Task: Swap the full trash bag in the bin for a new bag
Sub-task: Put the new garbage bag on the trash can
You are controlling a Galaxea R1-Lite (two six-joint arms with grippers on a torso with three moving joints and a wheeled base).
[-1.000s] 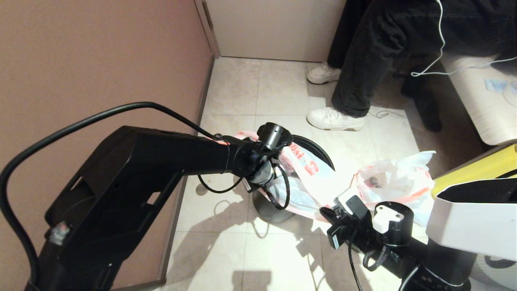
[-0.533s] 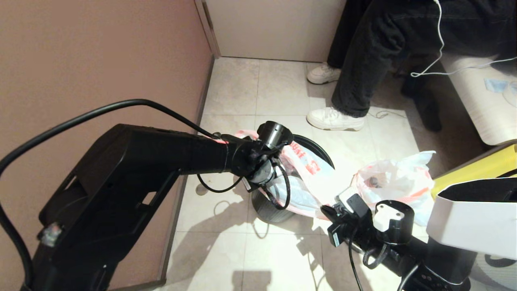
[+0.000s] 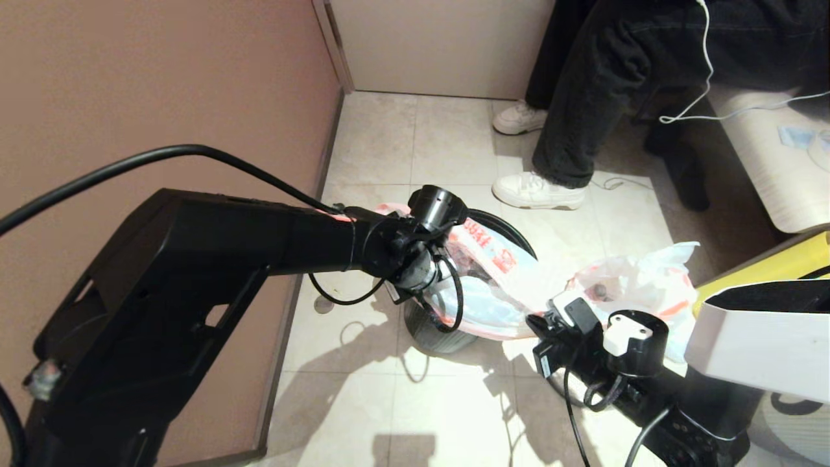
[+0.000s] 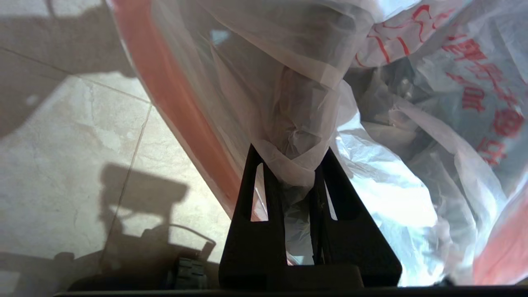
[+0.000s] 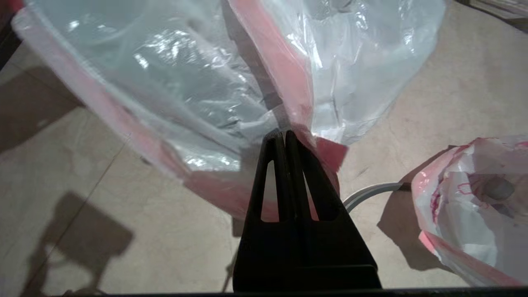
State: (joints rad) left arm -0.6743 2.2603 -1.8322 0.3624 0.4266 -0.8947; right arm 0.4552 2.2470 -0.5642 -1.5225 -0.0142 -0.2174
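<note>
The black bin (image 3: 436, 332) stands on the tiled floor near the wall. Draped over its mouth is the new bag (image 3: 496, 288), creased, with red print and a pink-red band. My left gripper (image 4: 291, 156) is shut on a bunched fold of this bag (image 4: 297, 123) at the bin's left side. At the bin's right side my right gripper (image 5: 280, 136) is shut on the bag's pink-red edge (image 5: 288, 82). The full trash bag (image 3: 639, 288) lies lumpy on the floor right of the bin, and it also shows in the right wrist view (image 5: 474, 202).
A grey hoop (image 5: 367, 192) lies on the floor between the two bags. A person's legs and white sneakers (image 3: 535, 191) stand just beyond the bin. The brown wall (image 3: 162, 97) runs along the left. A yellow bag (image 3: 758, 272) sits at the right.
My right gripper has shifted a little away from me while keeping hold of the new bag. The bag now hangs broader across the bin's mouth.
</note>
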